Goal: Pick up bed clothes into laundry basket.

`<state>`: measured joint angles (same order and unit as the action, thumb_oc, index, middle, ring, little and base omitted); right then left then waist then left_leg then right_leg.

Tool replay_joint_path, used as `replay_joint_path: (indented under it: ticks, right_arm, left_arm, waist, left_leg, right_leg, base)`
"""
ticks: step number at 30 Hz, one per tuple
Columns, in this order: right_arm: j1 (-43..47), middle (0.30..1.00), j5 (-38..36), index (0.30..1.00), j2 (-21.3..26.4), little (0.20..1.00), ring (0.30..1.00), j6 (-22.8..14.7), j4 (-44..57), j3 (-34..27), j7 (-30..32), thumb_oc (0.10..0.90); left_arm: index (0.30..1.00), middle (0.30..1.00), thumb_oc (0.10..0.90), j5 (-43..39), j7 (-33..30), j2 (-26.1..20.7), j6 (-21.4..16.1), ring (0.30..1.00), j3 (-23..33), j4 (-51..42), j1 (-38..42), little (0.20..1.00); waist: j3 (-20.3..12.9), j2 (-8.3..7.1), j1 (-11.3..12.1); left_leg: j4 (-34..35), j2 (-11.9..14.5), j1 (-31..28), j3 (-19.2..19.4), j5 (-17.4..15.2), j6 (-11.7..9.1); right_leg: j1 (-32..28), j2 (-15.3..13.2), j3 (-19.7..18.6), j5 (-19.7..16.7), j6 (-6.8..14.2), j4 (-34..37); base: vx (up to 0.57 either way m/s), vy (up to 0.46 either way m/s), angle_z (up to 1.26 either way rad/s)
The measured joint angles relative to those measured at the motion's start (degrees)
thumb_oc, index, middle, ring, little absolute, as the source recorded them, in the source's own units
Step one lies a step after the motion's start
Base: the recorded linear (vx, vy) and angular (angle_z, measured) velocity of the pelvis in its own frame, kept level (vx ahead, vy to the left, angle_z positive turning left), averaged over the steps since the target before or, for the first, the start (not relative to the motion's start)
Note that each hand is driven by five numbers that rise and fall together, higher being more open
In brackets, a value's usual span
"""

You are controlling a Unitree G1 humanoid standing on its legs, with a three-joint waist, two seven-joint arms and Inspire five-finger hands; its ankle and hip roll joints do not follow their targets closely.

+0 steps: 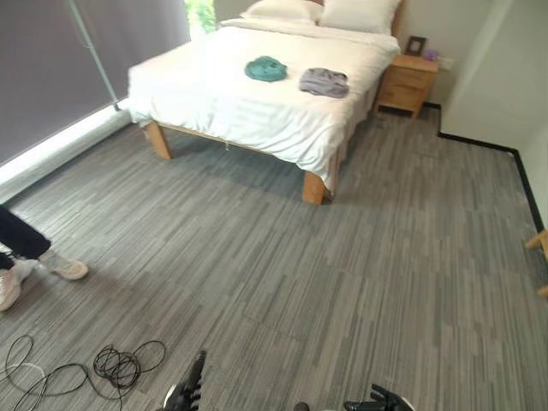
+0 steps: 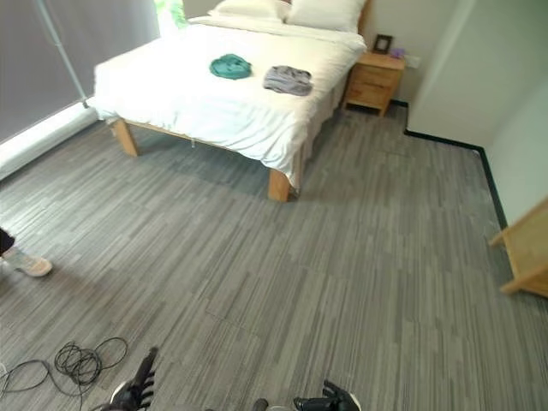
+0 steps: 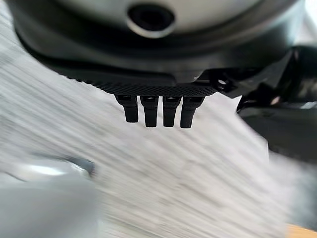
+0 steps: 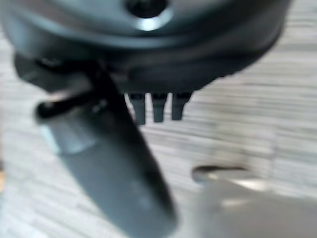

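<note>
White bedding covers the wooden-legged bed (image 1: 257,103) at the far side of the room, and your 2 target garments lie on top of it, near each other but apart: a crumpled teal garment (image 1: 266,68) and, to its right, a folded grey garment (image 1: 324,82) of softer, flatter shape; 2 plump white pillows (image 1: 325,12) sit at the headboard end; beside the bed on the right stands a light wooden nightstand (image 1: 407,84) with a small dark picture frame (image 1: 416,45) on top. Grey carpet (image 1: 342,257) in narrow striped planks stretches between you and the bed. Your left hand (image 1: 187,392) shows at the lower edge of the head view, dark fingers (image 3: 158,110) straight and side by side, holding nothing; your right hand (image 1: 377,401) sits at the lower edge too, its fingers (image 4: 158,106) hanging straight in a short row over the carpet, also empty. At the left edge a person's leg and pale shoes (image 1: 60,267) stand on the carpet; a corner of light wooden furniture (image 2: 527,253) shows at the right.
</note>
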<state>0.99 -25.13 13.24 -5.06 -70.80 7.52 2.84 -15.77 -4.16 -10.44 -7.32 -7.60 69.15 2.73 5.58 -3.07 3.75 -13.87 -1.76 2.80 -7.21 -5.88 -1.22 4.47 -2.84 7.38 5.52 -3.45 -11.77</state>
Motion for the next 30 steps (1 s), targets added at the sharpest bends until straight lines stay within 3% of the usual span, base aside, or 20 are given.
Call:
replay_joint_path:
  ticks: [1, 2, 4, 7, 10, 15, 20, 23, 30]
  right_arm:
    - [0.8, 0.900, 0.1, 0.900, 0.2, 0.900, 0.900, -0.4, -0.2, 0.0, 0.0, 0.800]
    - [0.9, 0.900, 0.2, 0.900, 0.3, 0.900, 0.900, -0.7, -0.6, 0.0, -0.1, 0.800]
    - [1.4, 0.900, 0.3, 0.900, 0.7, 0.900, 0.900, -0.5, -1.1, -0.1, -0.2, 0.800]
    - [-1.1, 0.900, -1.3, 0.900, -0.3, 0.900, 0.900, 0.7, -2.9, -3.4, -0.8, 0.800]
    - [-2.4, 0.900, -7.5, 0.900, -0.2, 0.900, 0.900, 0.6, -1.9, -10.4, -0.9, 0.800]
    - [-2.0, 0.900, -14.5, 0.900, 4.3, 0.900, 0.900, -0.2, 13.8, -14.8, 3.0, 0.800]
    - [0.2, 0.900, -12.3, 0.900, 10.0, 0.900, 0.900, -3.4, 36.5, -14.7, 4.9, 0.800]
    - [1.2, 0.900, -8.5, 0.900, 10.3, 0.900, 0.900, -3.6, 40.3, -13.7, 4.8, 0.800]
    - [-4.6, 0.900, 0.1, 0.900, 9.2, 0.900, 0.900, 0.2, 50.0, -9.9, 4.8, 0.800]
  left_arm:
    - [0.900, 0.900, 0.800, 0.0, 0.0, 0.3, 0.0, 0.900, -1.1, 0.0, 0.8, 0.900]
    - [0.900, 0.900, 0.800, 0.1, 0.3, 1.0, -0.1, 0.900, -1.3, 0.6, 0.8, 0.900]
    - [0.900, 0.900, 0.800, 0.0, 1.0, 2.3, 0.0, 0.900, -1.2, 1.5, 0.7, 0.900]
    - [0.900, 0.900, 0.800, -3.8, 2.0, 2.4, 0.4, 0.900, 2.0, 2.9, -0.8, 0.900]
    - [0.900, 0.900, 0.800, -7.8, 1.8, 0.2, 0.9, 0.900, 5.9, 1.9, -2.5, 0.900]
    - [0.900, 0.900, 0.800, -13.6, -1.4, -4.3, 0.7, 0.900, 8.9, -16.2, -3.8, 0.900]
    - [0.900, 0.900, 0.800, -12.7, -3.0, -6.2, -1.0, 0.900, 8.3, -37.7, -2.7, 0.900]
    - [0.900, 0.900, 0.800, -9.8, -3.1, -6.3, -1.2, 0.900, 7.4, -41.8, -2.3, 0.900]
    - [0.900, 0.900, 0.800, -4.7, -2.6, -6.0, 1.5, 0.900, 5.5, -45.3, -6.0, 0.900]
  waist:
    - [0.0, 0.28, -0.1]
    - [-0.4, 1.51, -0.1]
    - [-0.8, 3.45, -0.2]
    - [-0.8, 3.64, -0.1]
    - [-0.7, 4.11, -0.6]
    - [-0.3, 5.11, -1.5]
    - [-0.8, 6.89, -1.6]
    - [-0.8, 6.88, -1.7]
    - [-0.4, 6.98, -1.8]
  left_leg:
    - [1.5, 0.8, 0.0, -0.5, 0.3, -0.2]
    - [3.9, 2.0, -0.6, -1.4, 0.4, 0.0]
    - [7.8, 3.4, -2.2, -1.2, 4.4, -0.7]
    - [10.5, 2.1, -5.0, -0.5, 5.8, -0.3]
    - [11.3, 1.7, -6.6, 0.2, 5.8, -0.1]
    - [11.3, 2.1, -7.9, 0.2, 5.8, -0.1]
    - [12.2, 2.5, -8.8, 0.4, 5.8, -0.1]
    - [12.3, 2.6, -9.0, 0.5, 5.8, -0.1]
    - [13.1, 2.6, -8.6, 0.9, 5.8, -0.1]
  right_leg:
    - [0.0, -0.4, 0.2, 0.2, 0.5, -0.2]
    - [0.1, -0.4, 0.3, 0.4, 1.0, -0.2]
    - [0.0, -0.3, 0.1, 0.5, 2.1, -1.0]
    - [-1.1, -2.0, -0.4, 1.4, 4.5, -1.4]
    - [-2.4, -2.3, -0.8, 1.2, 5.1, -0.6]
    - [-6.1, -1.5, -1.2, -1.1, 5.4, 4.6]
    - [-7.9, -0.9, -1.6, -2.9, 6.2, 8.2]
    - [-7.8, -0.9, -1.8, -2.9, 6.2, 8.2]
    - [-6.7, -0.8, -3.1, -3.0, 6.2, 8.7]
  base:
    - [0.02, -0.011, 0.18]
    - [0.05, -0.012, 0.19]
    - [0.05, -0.004, 0.03]
    - [0.04, 0.006, 0.02]
    - [0.04, 0.019, -0.09]
    - [0.00, 0.023, -0.07]
    - [0.00, 0.033, -0.05]
    - [0.01, 0.025, -0.04]
    - [0.01, 0.030, -0.10]
